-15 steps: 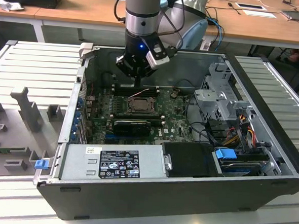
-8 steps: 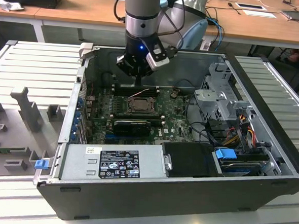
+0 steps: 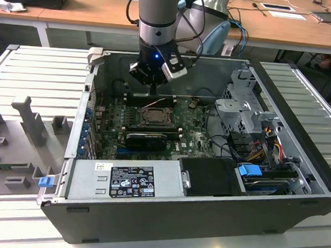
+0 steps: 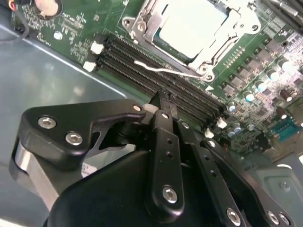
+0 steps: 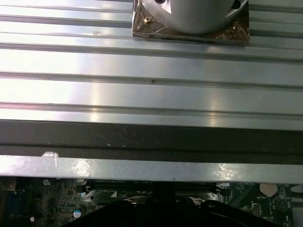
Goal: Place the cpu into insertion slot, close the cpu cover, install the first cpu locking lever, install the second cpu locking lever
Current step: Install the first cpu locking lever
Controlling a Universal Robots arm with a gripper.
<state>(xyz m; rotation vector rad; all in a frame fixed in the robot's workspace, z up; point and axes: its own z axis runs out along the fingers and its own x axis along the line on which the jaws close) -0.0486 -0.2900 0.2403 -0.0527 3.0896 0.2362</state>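
The cpu (image 4: 191, 23) lies flat in the insertion slot (image 3: 153, 116) of the green motherboard, its pale top glaring. The cpu cover (image 4: 142, 21), a metal frame, lies down around it. A thin wire locking lever (image 4: 165, 70) stands out from the socket's side, slanting over the black memory slots (image 4: 128, 56). My gripper (image 4: 163, 97) hangs just above those slots beside the socket, fingers (image 4: 163, 142) drawn together with nothing between them. In the exterior view the gripper (image 3: 152, 90) is behind the socket, close to the case's back wall.
The open computer case (image 3: 298, 160) rests on a slatted aluminium table (image 5: 151, 66). A power supply (image 3: 128, 178) fills the front, a drive cage (image 3: 245, 106) with cables is on the exterior view's right, and a long black card (image 3: 148, 138) lies before the socket.
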